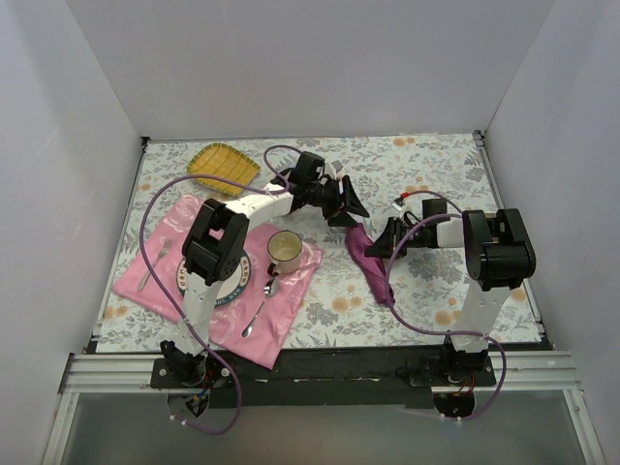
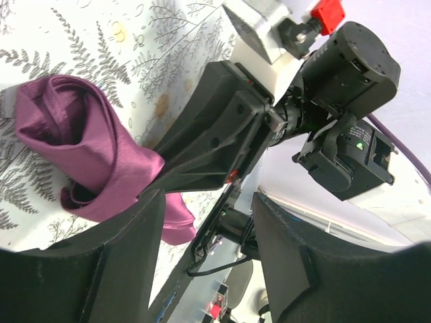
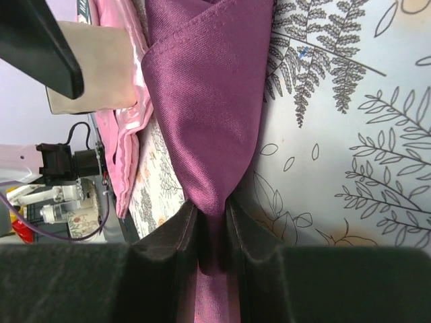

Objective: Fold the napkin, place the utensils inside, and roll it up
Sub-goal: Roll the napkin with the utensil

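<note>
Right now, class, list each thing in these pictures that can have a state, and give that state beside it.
Dark purple satin napkin: folded into a long narrow strip, pinched partway along.
Left pincer: open, empty.
Right pincer: shut on the napkin partway along.
Cream ceramic mug: upright on the pink cloth placemat.
Silver metal spoon: lying flat, untouched.

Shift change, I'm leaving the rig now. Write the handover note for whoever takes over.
Left gripper: open, empty, above the table by the napkin.
Right gripper: shut on the napkin.
Napkin: folded into a narrow bundle on the table, right of the pink placemat.
Utensils: on the pink placemat; not inside.
Left: place them inside, finish the roll.
</note>
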